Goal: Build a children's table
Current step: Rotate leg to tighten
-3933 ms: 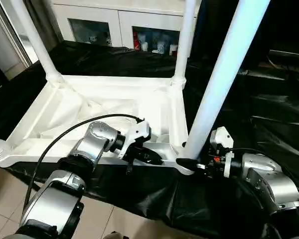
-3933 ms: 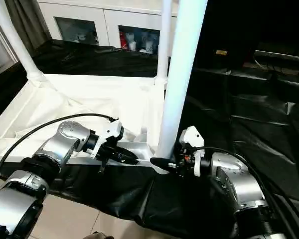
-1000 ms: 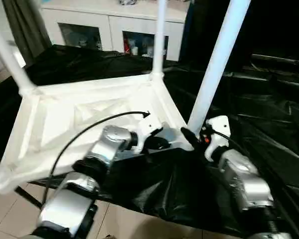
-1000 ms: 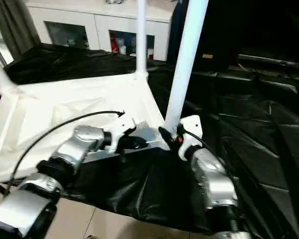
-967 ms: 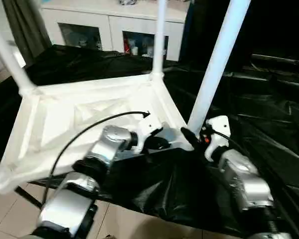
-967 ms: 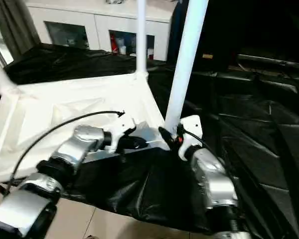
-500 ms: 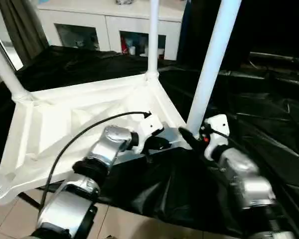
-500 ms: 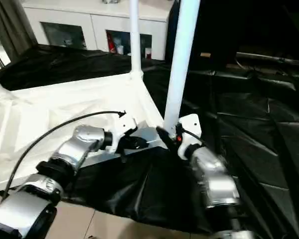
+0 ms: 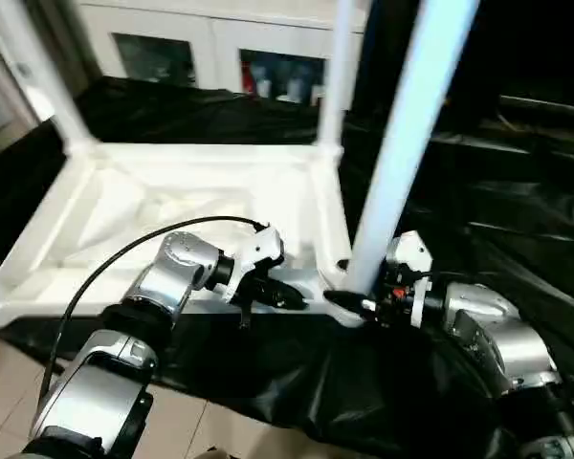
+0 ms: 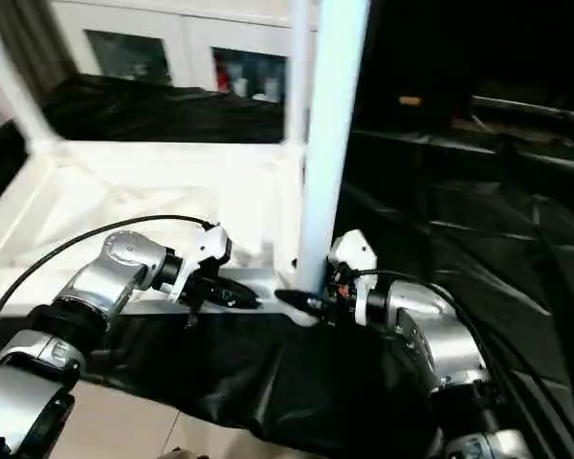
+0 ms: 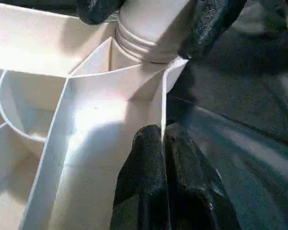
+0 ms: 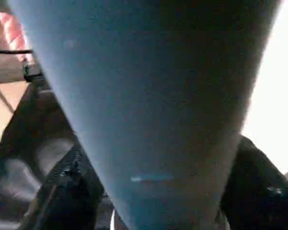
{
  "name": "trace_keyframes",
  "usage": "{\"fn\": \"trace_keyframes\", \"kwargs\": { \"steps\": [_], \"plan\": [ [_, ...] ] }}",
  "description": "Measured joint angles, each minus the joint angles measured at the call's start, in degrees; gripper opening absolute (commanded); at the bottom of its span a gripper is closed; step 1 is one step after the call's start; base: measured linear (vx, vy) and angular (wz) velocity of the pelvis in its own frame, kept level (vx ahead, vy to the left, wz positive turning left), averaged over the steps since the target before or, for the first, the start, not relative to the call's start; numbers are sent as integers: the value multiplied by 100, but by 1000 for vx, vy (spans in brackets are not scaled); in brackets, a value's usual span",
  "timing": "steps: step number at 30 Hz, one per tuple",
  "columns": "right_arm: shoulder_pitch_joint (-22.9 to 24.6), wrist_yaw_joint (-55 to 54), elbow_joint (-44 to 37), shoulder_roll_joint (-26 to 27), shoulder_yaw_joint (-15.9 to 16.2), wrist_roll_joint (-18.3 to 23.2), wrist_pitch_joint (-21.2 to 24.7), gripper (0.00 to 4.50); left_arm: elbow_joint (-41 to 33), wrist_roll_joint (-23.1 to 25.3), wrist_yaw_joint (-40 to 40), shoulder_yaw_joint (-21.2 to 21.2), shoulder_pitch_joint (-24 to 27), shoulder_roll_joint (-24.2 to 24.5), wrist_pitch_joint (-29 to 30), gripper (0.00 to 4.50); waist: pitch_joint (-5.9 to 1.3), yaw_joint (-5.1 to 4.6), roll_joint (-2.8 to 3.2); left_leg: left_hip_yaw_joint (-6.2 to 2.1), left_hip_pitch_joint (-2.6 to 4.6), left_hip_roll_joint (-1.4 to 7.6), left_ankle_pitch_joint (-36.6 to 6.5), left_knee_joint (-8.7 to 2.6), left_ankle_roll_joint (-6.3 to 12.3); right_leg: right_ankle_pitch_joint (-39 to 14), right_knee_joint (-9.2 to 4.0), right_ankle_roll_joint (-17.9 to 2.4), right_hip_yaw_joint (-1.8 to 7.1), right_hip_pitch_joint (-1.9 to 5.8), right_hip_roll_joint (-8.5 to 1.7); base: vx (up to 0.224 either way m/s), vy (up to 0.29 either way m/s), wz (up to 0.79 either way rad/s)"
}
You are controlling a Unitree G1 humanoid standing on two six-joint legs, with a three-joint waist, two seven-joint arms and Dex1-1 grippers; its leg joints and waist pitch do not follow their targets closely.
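Note:
The children's table lies upside down on black sheeting, its white top (image 9: 327, 222) showing the ribbed underside. Four white legs stand in corner sockets: far left (image 9: 33, 67), far right (image 9: 340, 76), near left and near right (image 9: 402, 143). My left gripper (image 9: 292, 298) is shut on the top's thin near rim (image 11: 162, 120), just left of the near right socket; its black fingers (image 11: 144, 187) pinch that wall. My right gripper (image 9: 349, 304) clasps the base of the near right leg (image 12: 149, 96), one finger (image 12: 254, 177) on each side of the tube.
Crumpled black sheeting (image 9: 517, 210) covers the work surface around the table and hangs over its near edge. A white cabinet with glass doors (image 9: 220, 48) stands behind. Pale tiled floor (image 9: 10, 382) shows at the near left.
The whole picture has swung, so the camera has moved. Both grippers keep their places on the rim and the leg base.

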Motion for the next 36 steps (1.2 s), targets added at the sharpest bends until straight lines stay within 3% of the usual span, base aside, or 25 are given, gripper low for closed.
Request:
{"fn": "trace_keyframes", "kwargs": {
  "steps": [2, 12, 15, 19, 21, 24, 29, 36],
  "plan": [
    [-9, 71, 25, -1, 16, 0, -14, 248, -29, -19, -18, -14, 0, 20, 18, 0, 3, -1, -5, 4, 0, 0, -1, 6, -1, 1, 1, -2, 3, 1, -1, 0, 0, 0],
    [-6, 103, 18, -32, 83, -71, -233, 215, -12, -32, -27, -27, -5, 32, -62, 0, 4, -4, 12, 5, 2, 3, -1, 8, -3, 2, 7, -3, 1, 2, 0, 0, 0, 0],
    [60, -32, -63, -23, 62, -87, -230, 212, 92, -29, 69, -25, -26, -47, -113, 0, 4, 3, 60, 4, 3, 2, -2, 15, -4, 2, 6, -4, 2, 9, -2, 0, 0, 0],
    [167, -920, -103, 273, -152, -260, -224, 205, 310, 25, 623, 24, -120, -238, -169, 0, 5, -31, 111, 4, 32, 2, -17, 28, -34, 13, 9, -21, 6, 39, -3, 0, 0, 0],
    [276, -1669, -118, 617, -396, -331, -186, 204, 433, 79, 1072, 65, -163, -417, -182, 0, 6, -58, 110, 4, 48, 1, -15, 25, -39, 13, 5, -21, 10, 58, -3, 0, 0, 0],
    [279, -2186, -115, 786, -503, -410, -130, 204, 498, 124, 1356, 83, -204, -551, -179, 0, 7, -123, 114, 3, 47, -8, -15, 22, -40, 1, -9, -1, 21, 59, -3, 0, 0, 0],
    [64, -4255, 202, 1651, -856, -819, -111, 203, 665, 275, 2407, 166, -283, -1016, -29, 0, 1, -232, 110, -22, 53, -37, -14, 24, -40, -10, -19, 17, 36, 60, -7, 0, 0, 0],
    [-135, -4735, 440, 1812, -900, -962, -118, 203, 649, 280, 2628, 195, -248, -1162, 63, 0, 0, -336, 77, -54, 48, -56, -15, 17, -40, -12, -42, 20, 35, 41, -7, 0, 0, 0]
  ]
}}
